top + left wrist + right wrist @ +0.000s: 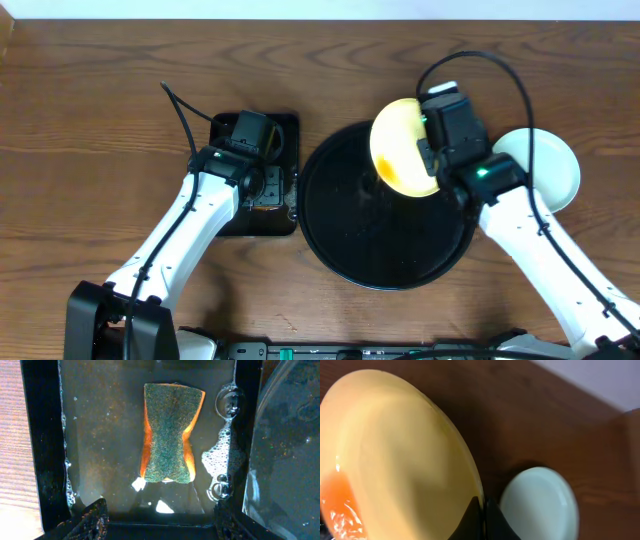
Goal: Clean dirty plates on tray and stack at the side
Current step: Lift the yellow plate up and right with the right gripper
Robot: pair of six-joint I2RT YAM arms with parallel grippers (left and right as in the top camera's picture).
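My right gripper [428,160] is shut on the rim of the pale yellow plate [395,140] and holds it tilted on edge above the round black tray [340,230]. In the right wrist view the fingertips [475,519] pinch the yellow plate's [395,455] rim, and an orange sauce smear [340,510] shows low on its face. A pale blue-green plate [545,165] lies on the table to the right of the tray, also visible as a pale plate [540,505] past the fingers. My left gripper [162,525] hangs open over a green and orange sponge [169,435].
The sponge lies in soapy water inside a small rectangular black tray [285,125], left of the round tray. Its raised black walls [40,435] flank the left gripper. Brown wooden table [100,120] surrounds both trays.
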